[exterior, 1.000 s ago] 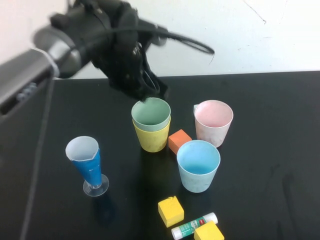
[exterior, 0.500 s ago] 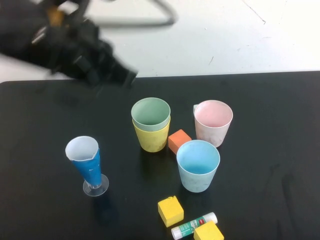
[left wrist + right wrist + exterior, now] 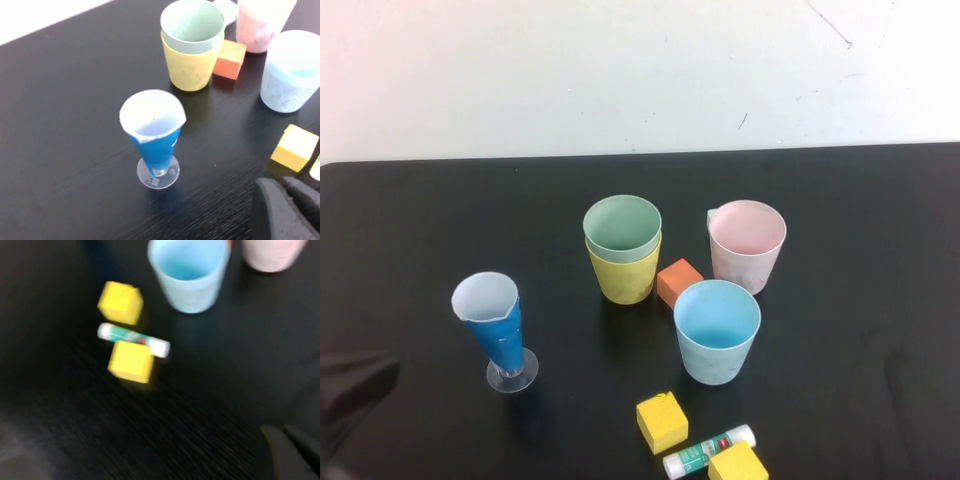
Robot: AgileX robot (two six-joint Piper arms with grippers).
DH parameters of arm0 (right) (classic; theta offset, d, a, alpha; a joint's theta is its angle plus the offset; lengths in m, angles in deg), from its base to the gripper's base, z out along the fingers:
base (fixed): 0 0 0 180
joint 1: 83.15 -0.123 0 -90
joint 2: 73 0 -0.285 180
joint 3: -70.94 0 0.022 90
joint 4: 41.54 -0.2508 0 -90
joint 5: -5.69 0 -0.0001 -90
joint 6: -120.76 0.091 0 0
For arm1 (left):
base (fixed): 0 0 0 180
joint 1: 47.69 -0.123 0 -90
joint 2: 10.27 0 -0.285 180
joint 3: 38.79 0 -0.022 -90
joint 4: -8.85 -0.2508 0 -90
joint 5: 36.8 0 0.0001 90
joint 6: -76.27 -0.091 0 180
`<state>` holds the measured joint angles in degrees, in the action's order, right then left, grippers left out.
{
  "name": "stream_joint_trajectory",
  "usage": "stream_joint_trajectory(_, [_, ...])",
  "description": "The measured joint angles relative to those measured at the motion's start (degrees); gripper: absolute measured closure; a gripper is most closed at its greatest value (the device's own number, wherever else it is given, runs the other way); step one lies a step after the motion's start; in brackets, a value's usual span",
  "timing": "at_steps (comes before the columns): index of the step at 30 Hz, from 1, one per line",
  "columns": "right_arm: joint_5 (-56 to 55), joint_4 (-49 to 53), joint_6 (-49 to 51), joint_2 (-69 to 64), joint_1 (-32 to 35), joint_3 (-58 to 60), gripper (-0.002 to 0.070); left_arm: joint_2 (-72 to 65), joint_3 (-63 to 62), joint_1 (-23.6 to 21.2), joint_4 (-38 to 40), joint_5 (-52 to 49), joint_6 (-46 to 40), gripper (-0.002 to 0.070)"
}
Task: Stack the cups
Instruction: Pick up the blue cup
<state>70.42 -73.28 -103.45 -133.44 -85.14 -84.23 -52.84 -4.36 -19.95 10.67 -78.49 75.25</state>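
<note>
Green cup (image 3: 621,224) sits nested in the yellow cup (image 3: 624,275) mid-table, upright; pink cup (image 3: 747,244) stands just right of them, light blue cup (image 3: 717,330) nearer the robot, an orange block (image 3: 678,282) between the three, none of them held. Left gripper (image 3: 287,210) raised at the near left edge of the black table (image 3: 420,230), finger ends close together and holding nothing, looking across at the blue cone cup (image 3: 493,325) on its clear foot. Right gripper (image 3: 292,450) hangs at the near right above two yellow blocks (image 3: 120,302) and a glue stick (image 3: 133,339); it is clenched, holding nothing.
</note>
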Motion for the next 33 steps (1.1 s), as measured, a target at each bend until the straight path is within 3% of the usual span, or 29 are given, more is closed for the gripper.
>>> stream_joint_trajectory(5, [3.4, -1.3, -0.7, -9.2, -3.2, -7.8, 0.0679, 9.0, 5.7, 0.0, -2.5, 1.4, 0.0, 0.0673])
stream_joint_trajectory(9, [3.7, 1.9, 2.6, -15.3, -9.9, -14.4, 0.0679, 11.9, 6.8, 0.0, -3.7, 2.0, 0.2, 0.0673])
stream_joint_trajectory(16, [5.3, 18.1, 15.4, -28.3, -26.4, -27.1, 0.0679, 12.1, 6.8, 0.0, -5.2, 2.3, 0.1, 0.0673])
stream_joint_trajectory(21, [5.9, 30.1, 20.1, -38.2, -34.0, -34.7, 0.0679, 12.1, 6.8, 0.0, -7.3, 2.3, 0.0, 0.0673])
stream_joint_trajectory(29, [5.8, 31.7, 27.8, -49.9, -33.8, -41.6, 0.0664, 12.1, 6.8, 0.0, -8.2, 2.3, -0.1, 0.0673])
stream_joint_trajectory(33, [5.8, 27.4, 29.3, -52.7, -31.3, -42.1, 0.052, 12.1, 6.8, 0.0, -8.3, 2.3, -0.1, 0.0674])
